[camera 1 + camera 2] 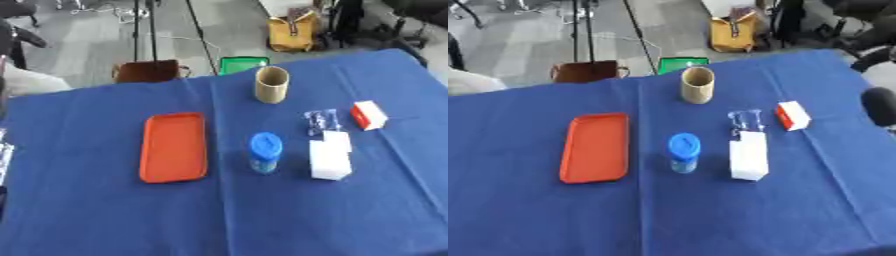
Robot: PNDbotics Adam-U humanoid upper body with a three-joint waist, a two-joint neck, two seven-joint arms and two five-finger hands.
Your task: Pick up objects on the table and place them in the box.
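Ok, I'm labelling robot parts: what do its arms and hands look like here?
Little shows. At the left eye view's left edge, what is probably the left arm is a silver-grey sliver with black below. At the right eye view's right edge, what may be the right hand is a rounded black shape. No cables or markings show.

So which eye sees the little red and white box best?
The left eye view. There the red and white box sits well inside the picture on the blue table, its red end and white top easy to tell apart. The right eye view shows the same box whole too, only slightly smaller.
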